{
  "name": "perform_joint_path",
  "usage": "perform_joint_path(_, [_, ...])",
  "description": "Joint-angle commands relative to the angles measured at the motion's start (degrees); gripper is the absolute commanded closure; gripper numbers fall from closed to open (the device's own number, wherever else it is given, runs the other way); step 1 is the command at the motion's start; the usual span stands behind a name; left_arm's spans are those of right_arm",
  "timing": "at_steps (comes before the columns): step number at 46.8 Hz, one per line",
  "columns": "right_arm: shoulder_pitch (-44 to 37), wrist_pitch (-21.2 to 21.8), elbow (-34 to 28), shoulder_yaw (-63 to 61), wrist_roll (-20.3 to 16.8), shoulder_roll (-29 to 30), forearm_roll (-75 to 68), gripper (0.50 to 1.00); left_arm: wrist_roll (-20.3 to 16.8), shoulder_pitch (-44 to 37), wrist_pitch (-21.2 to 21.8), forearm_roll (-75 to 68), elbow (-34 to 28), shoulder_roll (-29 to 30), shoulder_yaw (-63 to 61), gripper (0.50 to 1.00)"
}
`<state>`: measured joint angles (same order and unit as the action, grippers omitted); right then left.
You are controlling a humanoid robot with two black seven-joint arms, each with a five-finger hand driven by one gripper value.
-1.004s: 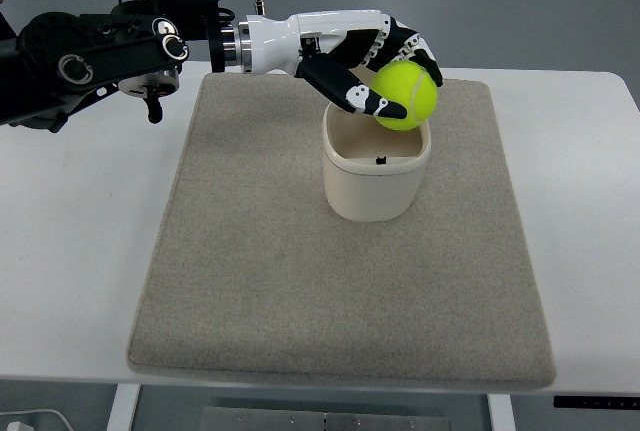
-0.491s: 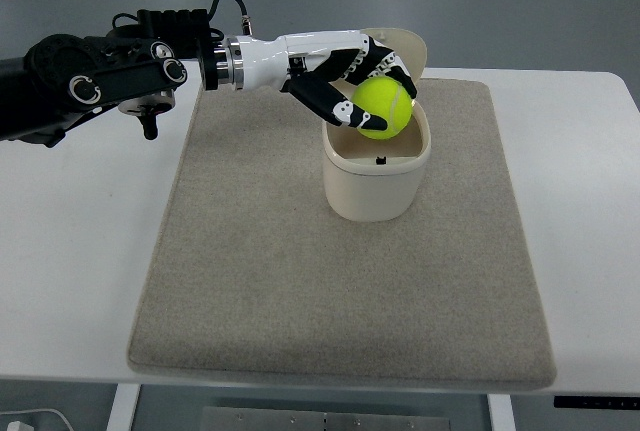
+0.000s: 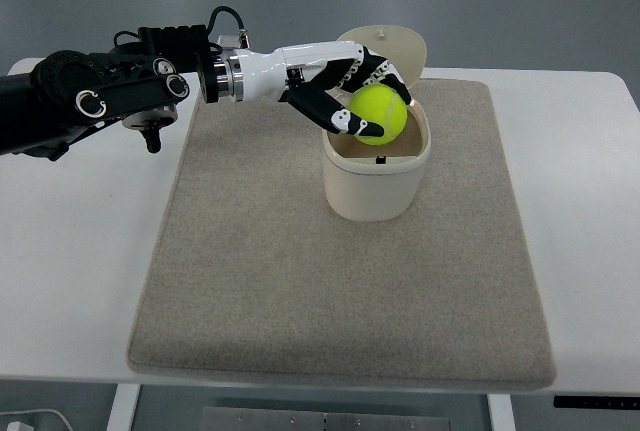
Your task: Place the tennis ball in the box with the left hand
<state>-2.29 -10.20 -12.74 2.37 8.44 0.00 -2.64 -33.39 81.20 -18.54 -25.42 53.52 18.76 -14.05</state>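
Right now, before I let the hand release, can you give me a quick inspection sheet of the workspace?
Surface: white table with a grey-beige felt mat laid flat on it.
Job's things: yellow-green fuzzy tennis ball held over the open mouth of the cream rounded plastic box; the box stands upright on the mat, its hinged lid tipped open behind it.
Clutter: nothing seen.
Hands: left hand has its black-and-white fingers wrapped around the ball; right hand not in view.
Cables: black cable looped at the left wrist, clear of the box.
Surroundings: grey floor beyond the table; table frame visible below the near edge.
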Motion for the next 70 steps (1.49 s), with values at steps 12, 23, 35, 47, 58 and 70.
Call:
perform_joint_path(12, [0.0,0.0,0.0,0.0,0.0,0.0,0.0,0.562,-0.1,-0.2,0.9,0.6,0.1,-0.7,0.2,0.656])
perform_joint_path(23, [0.0,0.0,0.0,0.0,0.0,0.0,0.0,0.562,0.0,-0.2,1.0,0.9,0.1,-0.7,0.4,0.542])
perform_joint_path(35, [0.0,0.0,0.0,0.0,0.0,0.0,0.0,0.562,-0.1,-0.2,1.0,1.2,0.7,-0.7,1.5,0.542])
perform_joint_path(47, [0.0,0.0,0.0,0.0,0.0,0.0,0.0,0.562,-0.1,-2.3,4.0,1.3,0.7,-0.7,16.9,0.551])
perform_joint_path(58, [0.0,0.0,0.0,0.0,0.0,0.0,0.0,0.562,-0.1,-7.2,9.8,3.3,-2.9,-0.8,31.0,0.555])
perform_joint_path(70, [0.0,0.0,0.0,0.0,0.0,0.0,0.0,0.562,-0.2,-8.2,10.5,22.9,-13.0,-0.8,35.0,0.557])
